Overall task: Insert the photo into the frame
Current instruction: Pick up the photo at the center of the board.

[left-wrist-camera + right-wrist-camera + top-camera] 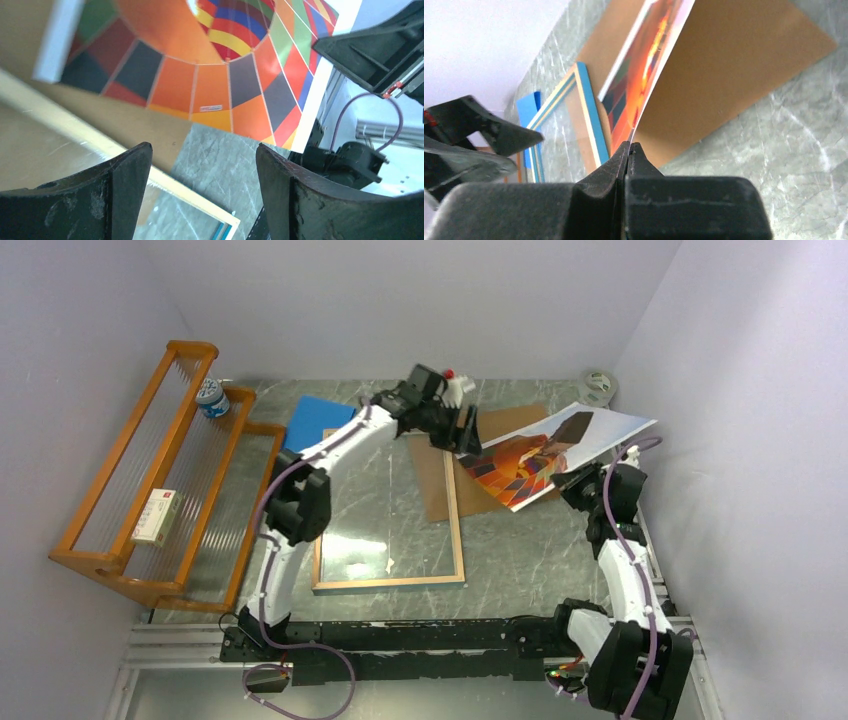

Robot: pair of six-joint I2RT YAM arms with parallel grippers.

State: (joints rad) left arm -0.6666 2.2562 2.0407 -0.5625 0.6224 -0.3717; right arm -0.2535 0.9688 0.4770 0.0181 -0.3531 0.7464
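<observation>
Photo point(545, 455) hung tilted above bench point(520, 550), beside frame point(458, 530), pinched at edge by closed right end effector point(629, 147). Left end effector point(202, 150) open nr opposite end, no contact. Prob. light, thin, stiff, barely bends; grip edges only.

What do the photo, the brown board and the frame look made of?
The photo: thin printed card, probably; lifted by one edge, it barely bends. The brown board: matte, plain, likely cardboard or fibreboard. The frame: light wood rails, blue-painted face, clear pane, probably glass.

orange rack point(110, 575), blue pad point(318, 418), brown board point(435, 480)
</observation>
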